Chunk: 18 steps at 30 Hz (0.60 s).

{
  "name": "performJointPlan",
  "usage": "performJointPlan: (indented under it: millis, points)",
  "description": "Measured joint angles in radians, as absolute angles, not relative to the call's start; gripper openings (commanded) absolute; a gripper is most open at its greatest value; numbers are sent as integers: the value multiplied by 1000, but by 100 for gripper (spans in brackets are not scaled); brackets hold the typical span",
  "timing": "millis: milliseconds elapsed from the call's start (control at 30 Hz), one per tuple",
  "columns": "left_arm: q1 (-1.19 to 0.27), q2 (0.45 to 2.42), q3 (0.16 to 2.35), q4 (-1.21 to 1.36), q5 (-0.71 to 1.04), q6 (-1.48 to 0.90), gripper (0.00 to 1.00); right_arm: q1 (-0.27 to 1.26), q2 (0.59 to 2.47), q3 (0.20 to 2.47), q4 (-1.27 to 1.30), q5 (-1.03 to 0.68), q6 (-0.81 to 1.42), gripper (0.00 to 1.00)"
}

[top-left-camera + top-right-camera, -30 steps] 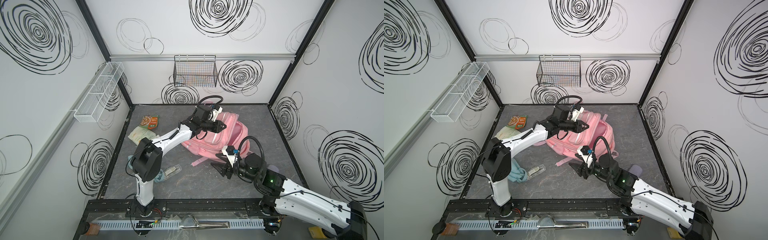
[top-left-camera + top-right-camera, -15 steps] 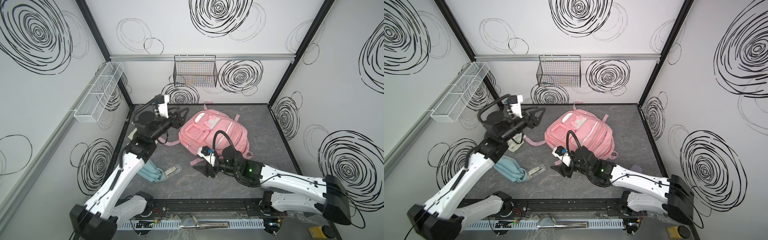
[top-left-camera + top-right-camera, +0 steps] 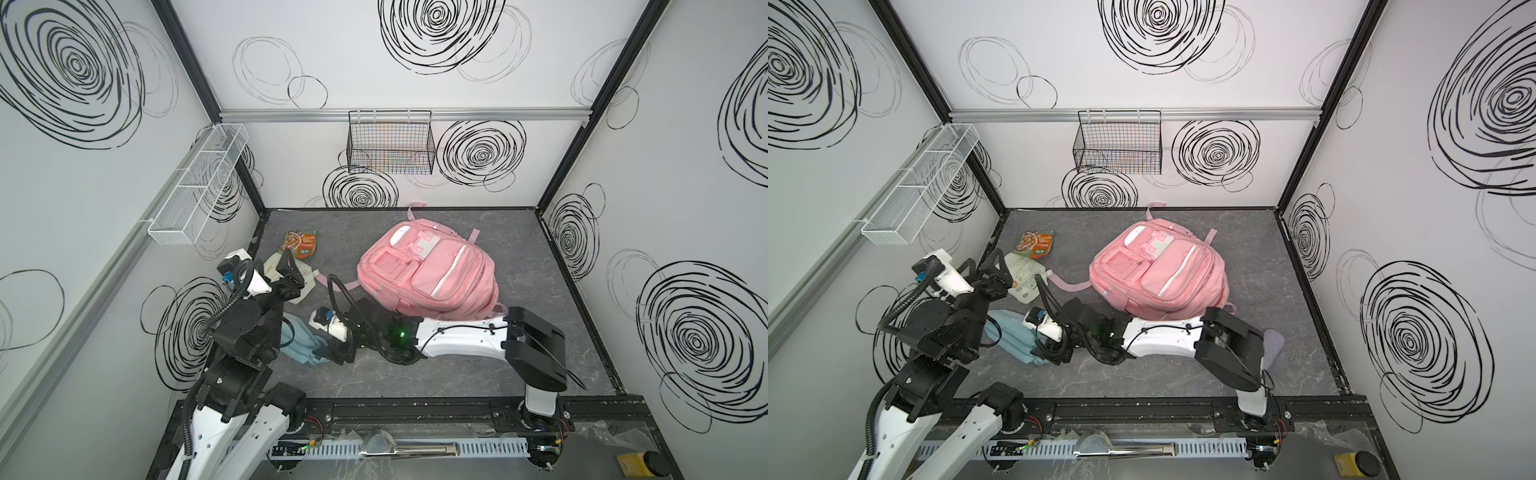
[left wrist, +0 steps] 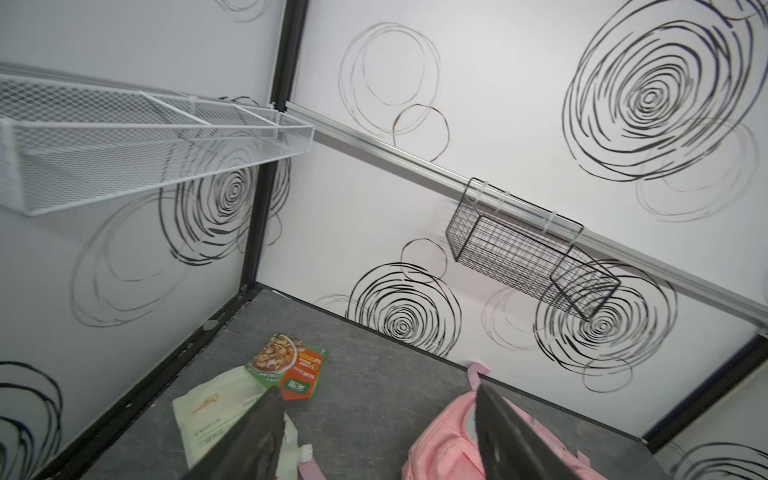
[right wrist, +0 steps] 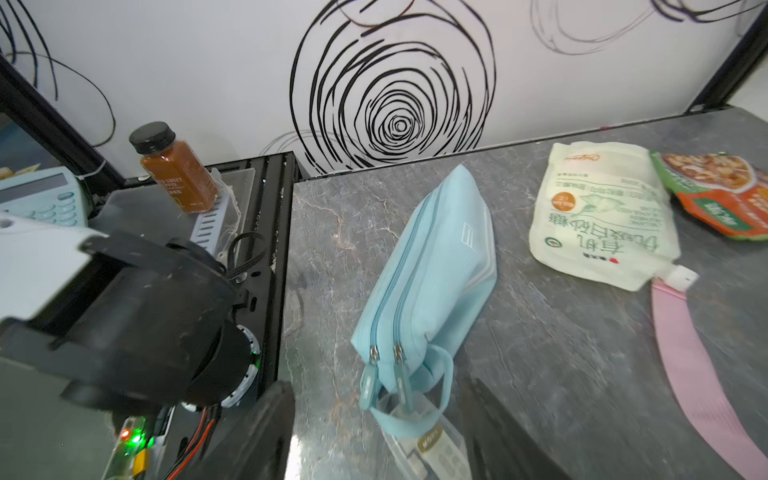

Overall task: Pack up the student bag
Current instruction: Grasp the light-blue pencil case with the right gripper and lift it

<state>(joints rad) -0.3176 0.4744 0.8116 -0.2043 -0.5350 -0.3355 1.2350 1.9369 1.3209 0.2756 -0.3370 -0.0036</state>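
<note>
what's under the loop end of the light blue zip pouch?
A clear plastic packet with a tan label pokes out from under the light blue fabric zip pouch. The rest of it is hidden beneath the pouch.

The left arm (image 3: 245, 332) and right arm (image 3: 457, 340) share one build: white shell links between bulky black joints. A black ribbed cable (image 3: 226, 305) loops over each wrist. A green light (image 3: 401, 333) glows on the right arm. The left gripper (image 4: 378, 388) has flat, dark fingers.
</note>
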Motion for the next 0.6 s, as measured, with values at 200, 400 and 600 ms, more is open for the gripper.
performJointPlan:
  millis: [200,400,600]
  points:
    - [-318,437,812,-227,-632,-295,75,1249,2144,1547,237,-335,-5,77]
    - [-318,426,812,-238,-656,-263,74,1271,2278,1695,171,-326,-1,77]
    - [-318,402,805,-239,-655,-250,74,1276,2395,1854,84,-271,0,73]
